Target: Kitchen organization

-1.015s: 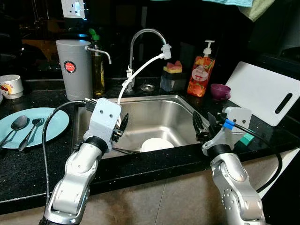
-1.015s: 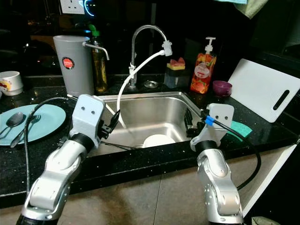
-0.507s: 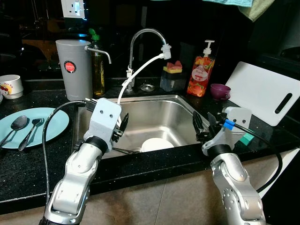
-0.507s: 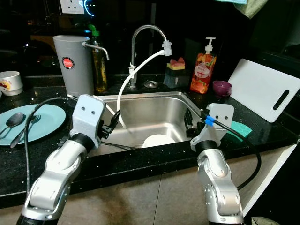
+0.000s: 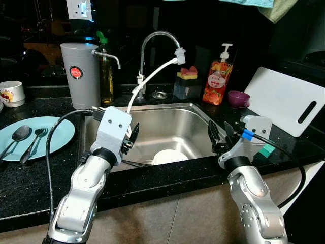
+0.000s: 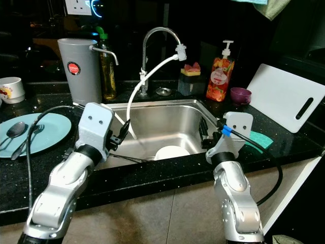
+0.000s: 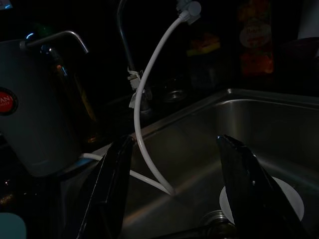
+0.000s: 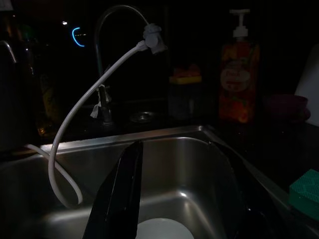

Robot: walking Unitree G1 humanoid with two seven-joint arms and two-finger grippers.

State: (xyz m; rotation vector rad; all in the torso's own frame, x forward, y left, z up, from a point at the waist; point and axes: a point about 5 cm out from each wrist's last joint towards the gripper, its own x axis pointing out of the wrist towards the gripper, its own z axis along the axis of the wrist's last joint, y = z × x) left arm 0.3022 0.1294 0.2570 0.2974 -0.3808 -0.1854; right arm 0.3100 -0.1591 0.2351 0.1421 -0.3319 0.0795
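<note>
1. A dark kitchen: a black speckled countertop [image 5: 30,173] carries a steel sink [image 5: 190,124] set into its middle, with a curved faucet [image 5: 152,40] at the back edge and a white hose [image 5: 147,76] trailing from its spout down into the basin.
2. A white plate [image 5: 167,156] lies on the sink floor near the front wall, with a utensil [image 5: 134,163] resting just beside it toward the left.
3. On the counter's left part sits a teal plate [image 5: 56,134] bearing a spoon [image 5: 19,134] and a fork [image 5: 36,137]; a white mug [image 5: 11,93] stands farther back.
4. Along the back edge stand a grey dispenser [image 5: 78,73], an oil bottle [image 5: 105,71], a sponge holder [image 5: 187,84] and an orange soap bottle [image 5: 217,79]. A purple bowl [image 5: 237,98] and a white cutting board [image 5: 287,99] occupy the right corner.
5. The left gripper [image 7: 174,189] hovers over the sink's front-left rim, fingers spread wide and empty.
6. The right gripper [image 8: 184,194] hangs at the front-right rim, fingers also apart, holding nothing.
7. Both arms are standing still; nothing is yet grasped. The likely next move is a reach down to the white plate.
8. The basin walls and the hose crowd the left side; the right side of the basin offers clearer room for descent.
</note>
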